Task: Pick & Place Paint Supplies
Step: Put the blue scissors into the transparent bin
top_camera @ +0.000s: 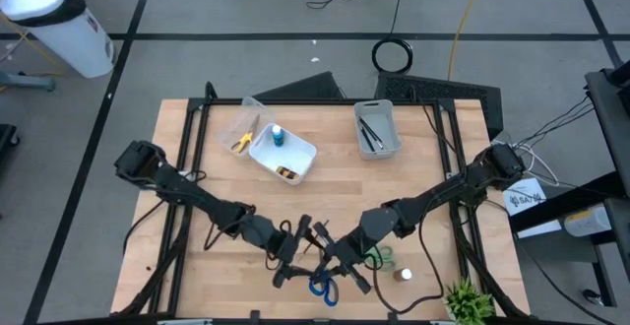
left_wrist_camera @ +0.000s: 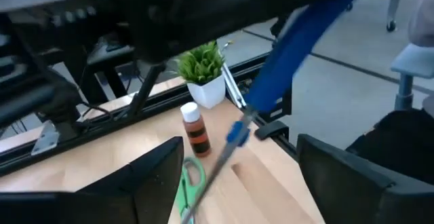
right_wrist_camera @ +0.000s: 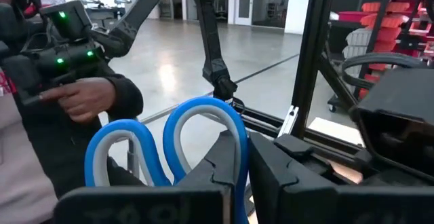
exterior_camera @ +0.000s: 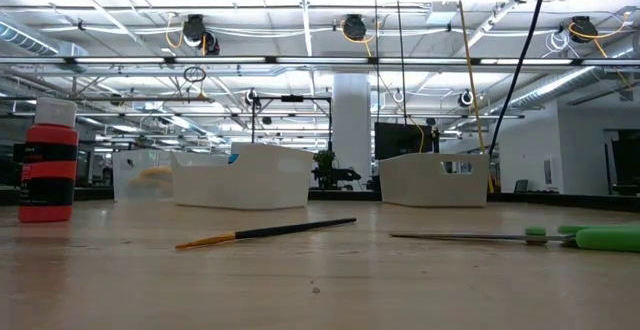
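Wood-grain tabletop (top_camera: 197,256) — looped blue scissors (right_wrist_camera: 169,142) pinched, right end effector (right_wrist_camera: 241,176).

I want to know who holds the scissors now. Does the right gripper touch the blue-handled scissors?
Touching. In the right wrist view the right gripper has its fingers shut on a loop of the blue-handled scissors, with no gap between them.

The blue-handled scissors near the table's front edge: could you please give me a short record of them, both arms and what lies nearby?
held item: blue-handled scissors, lifted off the table
right gripper: fingers shut on a handle loop
left gripper: fingers open around the scissors' blades
nearby on table: green-handled scissors; small brown paint bottle with white cap; dark thin paintbrush
bins: white plastic bin holds blue-capped bottle
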`<state>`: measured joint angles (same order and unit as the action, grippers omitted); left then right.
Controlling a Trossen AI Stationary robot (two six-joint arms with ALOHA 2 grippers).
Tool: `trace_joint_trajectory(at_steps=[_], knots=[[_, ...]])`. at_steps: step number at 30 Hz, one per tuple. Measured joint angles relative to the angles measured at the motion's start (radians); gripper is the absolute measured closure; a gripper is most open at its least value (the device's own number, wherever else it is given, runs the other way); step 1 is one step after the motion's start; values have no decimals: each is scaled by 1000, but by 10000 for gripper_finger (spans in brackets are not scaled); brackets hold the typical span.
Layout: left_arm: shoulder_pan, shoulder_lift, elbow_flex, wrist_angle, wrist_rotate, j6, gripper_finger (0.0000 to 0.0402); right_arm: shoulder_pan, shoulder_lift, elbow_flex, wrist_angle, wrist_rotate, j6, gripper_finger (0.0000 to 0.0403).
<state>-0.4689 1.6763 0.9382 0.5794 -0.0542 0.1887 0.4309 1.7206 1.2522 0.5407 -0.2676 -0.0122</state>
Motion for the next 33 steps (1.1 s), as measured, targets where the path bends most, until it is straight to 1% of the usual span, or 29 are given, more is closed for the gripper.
trace_joint_trajectory(at_steps=[3,8,12,15,18,22,23,25,27,29,33], knots=[[10,0,0,28,11,-13,126,0,0,0,2,0,-4,393],[31,0,0,52,21,-15,172,-9,0,0,1,-2,0,393],[48,0,0,61,86,-41,210,-22,0,0,1,-4,3,393],[51,1,0,62,121,-30,240,-33,0,0,2,-32,8,393],[50,1,0,65,126,-3,281,-38,0,0,6,-48,10,393],[48,1,-1,59,171,37,367,-37,0,0,14,-51,11,393],[48,1,-1,58,180,38,373,-37,0,0,15,-52,11,393],[44,1,-1,54,183,26,373,-37,-1,0,5,-51,11,384],[29,-6,-1,25,163,19,373,-38,-14,0,-35,-50,41,360],[7,-37,-1,-44,115,29,373,-39,-54,-1,-132,-51,80,332],[-46,-147,-1,-232,-77,19,373,-39,-167,0,-391,-50,113,286]])
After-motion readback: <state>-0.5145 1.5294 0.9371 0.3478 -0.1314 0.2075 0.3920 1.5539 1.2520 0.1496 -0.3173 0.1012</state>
